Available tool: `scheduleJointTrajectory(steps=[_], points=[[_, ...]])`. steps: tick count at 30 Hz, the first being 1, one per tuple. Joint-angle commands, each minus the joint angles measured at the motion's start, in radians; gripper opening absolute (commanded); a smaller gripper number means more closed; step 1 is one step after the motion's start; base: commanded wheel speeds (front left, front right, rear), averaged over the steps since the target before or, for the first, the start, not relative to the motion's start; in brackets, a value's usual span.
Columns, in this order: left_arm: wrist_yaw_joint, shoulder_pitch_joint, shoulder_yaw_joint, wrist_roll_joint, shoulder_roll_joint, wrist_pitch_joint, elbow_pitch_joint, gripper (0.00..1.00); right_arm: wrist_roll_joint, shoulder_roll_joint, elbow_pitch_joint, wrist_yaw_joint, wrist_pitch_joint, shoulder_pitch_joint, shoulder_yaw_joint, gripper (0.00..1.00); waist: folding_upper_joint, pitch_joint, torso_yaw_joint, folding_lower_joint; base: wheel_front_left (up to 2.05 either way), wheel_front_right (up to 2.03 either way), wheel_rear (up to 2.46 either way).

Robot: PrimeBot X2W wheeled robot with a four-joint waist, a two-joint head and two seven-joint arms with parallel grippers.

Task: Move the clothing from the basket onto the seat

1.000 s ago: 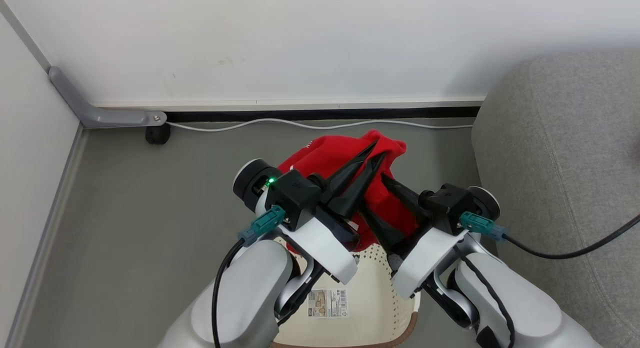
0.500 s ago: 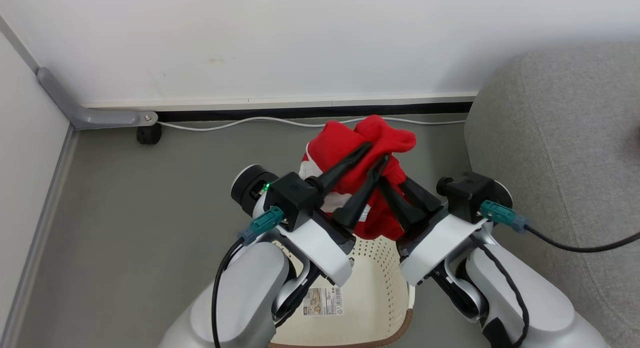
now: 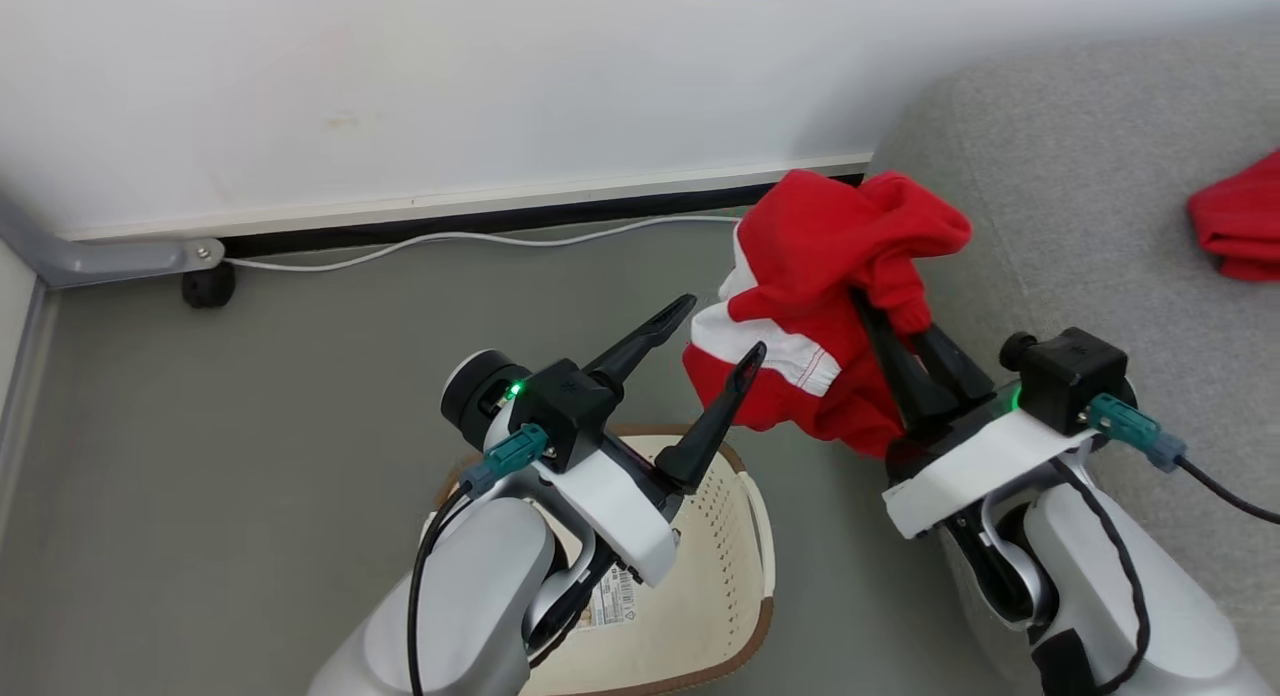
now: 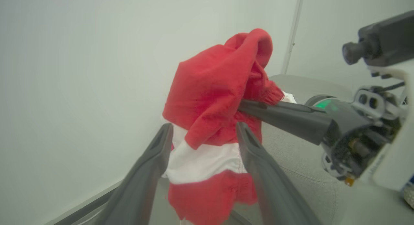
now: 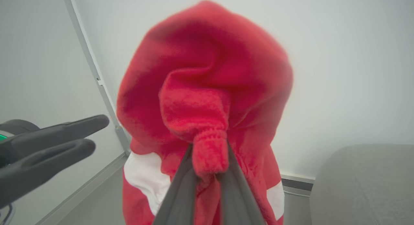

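Red garment (image 3: 820, 306) aloft, clamped in my right claw (image 3: 890, 321)

It hangs bunched above the floor, between the basket (image 3: 745, 616) and the edge of the seat (image 3: 1080, 226). My left claw (image 3: 725, 326) stands spread apart just beside its white panel. I judge the small pinched fold could slip and drop it short, or the hem could snag those spread fingers.

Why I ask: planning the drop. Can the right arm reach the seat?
Likely yes: the right gripper, jaws shut on the garment, hangs by the seat edge, with nothing between them.
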Motion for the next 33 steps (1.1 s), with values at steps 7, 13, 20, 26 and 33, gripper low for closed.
scheduleJointTrajectory(steps=[7, 13, 20, 26, 33], points=[[-0.007, 0.017, 0.025, -0.009, 0.038, -0.005, -0.017, 1.0, -0.035, -0.01, -0.07, 0.001, -0.006, 0.057, -0.092, 0.0, -0.0001, -0.011, -0.117, 0.0, 0.0, 0.0, 0.0], [-0.007, 0.037, 0.019, -0.017, 0.056, -0.005, -0.014, 1.0, -0.045, -0.01, -0.097, 0.001, -0.006, 0.088, -0.153, 0.0, -0.0001, -0.022, -0.207, 0.0, 0.0, 0.0, 0.0], [-0.007, 0.06, 0.016, -0.022, 0.065, -0.005, -0.014, 1.0, -0.056, -0.005, -0.125, 0.001, -0.006, 0.117, -0.206, 0.0, -0.0001, -0.025, -0.302, 0.0, 0.0, 0.0, 0.0], [-0.007, 0.068, 0.022, -0.019, 0.071, -0.005, -0.019, 1.0, -0.064, 0.005, -0.149, 0.001, -0.006, 0.137, -0.234, 0.0, -0.0001, -0.023, -0.404, 0.0, 0.0, 0.0, 0.0], [-0.007, 0.05, -0.013, -0.022, 0.071, -0.005, -0.015, 1.0, -0.066, 0.017, -0.192, 0.001, -0.006, 0.188, -0.312, 0.0, -0.0001, -0.013, -0.46, 0.0, 0.0, 0.0, 0.0]])
